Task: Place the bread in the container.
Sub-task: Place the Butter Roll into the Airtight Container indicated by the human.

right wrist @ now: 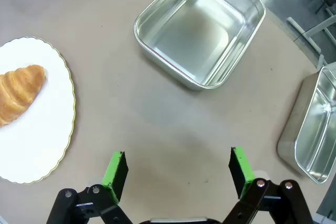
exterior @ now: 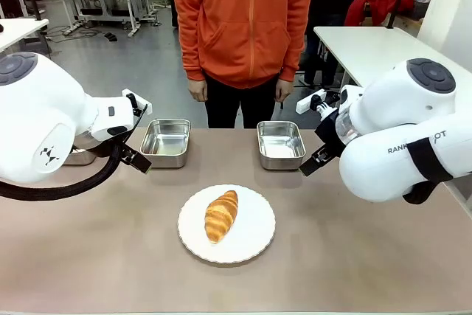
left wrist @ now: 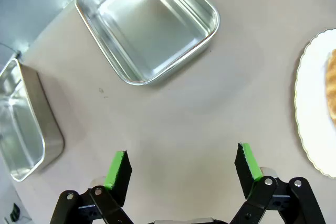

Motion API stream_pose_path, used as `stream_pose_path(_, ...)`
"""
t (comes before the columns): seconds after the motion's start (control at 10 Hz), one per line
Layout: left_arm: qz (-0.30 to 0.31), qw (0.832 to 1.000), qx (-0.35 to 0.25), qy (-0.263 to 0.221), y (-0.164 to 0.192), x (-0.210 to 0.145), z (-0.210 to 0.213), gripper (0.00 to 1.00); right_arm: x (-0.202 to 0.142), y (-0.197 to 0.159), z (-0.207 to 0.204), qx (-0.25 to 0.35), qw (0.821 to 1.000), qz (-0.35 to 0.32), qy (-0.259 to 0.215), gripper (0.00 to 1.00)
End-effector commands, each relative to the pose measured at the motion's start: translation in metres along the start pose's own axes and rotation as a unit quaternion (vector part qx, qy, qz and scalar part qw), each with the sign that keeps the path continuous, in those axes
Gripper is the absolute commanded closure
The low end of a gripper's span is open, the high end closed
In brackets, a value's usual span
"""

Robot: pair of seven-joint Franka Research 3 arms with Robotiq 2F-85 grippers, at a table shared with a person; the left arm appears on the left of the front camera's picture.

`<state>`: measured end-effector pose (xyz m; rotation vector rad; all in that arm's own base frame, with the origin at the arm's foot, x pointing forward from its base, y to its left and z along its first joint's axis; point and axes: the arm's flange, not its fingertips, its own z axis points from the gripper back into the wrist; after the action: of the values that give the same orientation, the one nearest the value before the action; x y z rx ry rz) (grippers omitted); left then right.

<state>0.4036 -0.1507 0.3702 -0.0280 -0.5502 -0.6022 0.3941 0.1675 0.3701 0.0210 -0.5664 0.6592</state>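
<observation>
Outer trays are cut off: outer left tray (left wrist: 21, 124) by my left gripper (left wrist: 182, 162), outer right tray (right wrist: 312, 129) by my right gripper (right wrist: 177, 166). Count: four trays, one plate (exterior: 254, 245), one croissant (exterior: 221, 215). Croissant lies on the plate, mid-desk toward the near edge. Inner left tray (exterior: 166, 142) and inner right tray (exterior: 280, 144) sit along the far edge. Both grippers' fingers are spread, holding nothing, over bare desk (exterior: 110, 256).

The white shell of the right arm (exterior: 402, 158) bore partly hidden grey lettering, legible only as "RANK" and "OT". Nothing else could be read.
</observation>
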Motion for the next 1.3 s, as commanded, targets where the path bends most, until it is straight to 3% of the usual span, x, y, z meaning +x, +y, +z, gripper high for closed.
stream_pose_path(0.0,0.006,1.0,-0.012,-0.015,0.013,0.009,0.021,0.0,0.014,-0.012,0.016,0.01,1.0,0.004,-0.012,0.0)
stream_pose_path(0.4,-0.025,0.994,-0.098,-0.032,0.089,0.026,0.094,0.0,0.045,-0.08,0.068,0.044,0.998,0.001,-0.036,0.0)
stream_pose_path(0.7,-0.089,0.98,-0.17,-0.048,0.17,0.0,0.121,0.0,0.024,-0.168,0.1,0.095,0.992,0.02,-0.076,0.0)
stream_pose_path(0.9,-0.146,0.959,-0.222,-0.096,0.216,-0.035,0.132,0.0,-0.008,-0.207,0.108,0.134,0.985,0.05,-0.099,0.0)
stream_pose_path(1.1,-0.193,0.955,-0.188,-0.122,0.225,-0.06,0.138,0.0,-0.026,-0.215,0.108,0.142,0.98,0.036,-0.136,0.0)
stream_pose_path(1.2,-0.171,0.966,-0.157,-0.118,0.212,-0.057,0.137,0.0,-0.017,-0.205,0.118,0.118,0.987,0.042,-0.101,0.0)
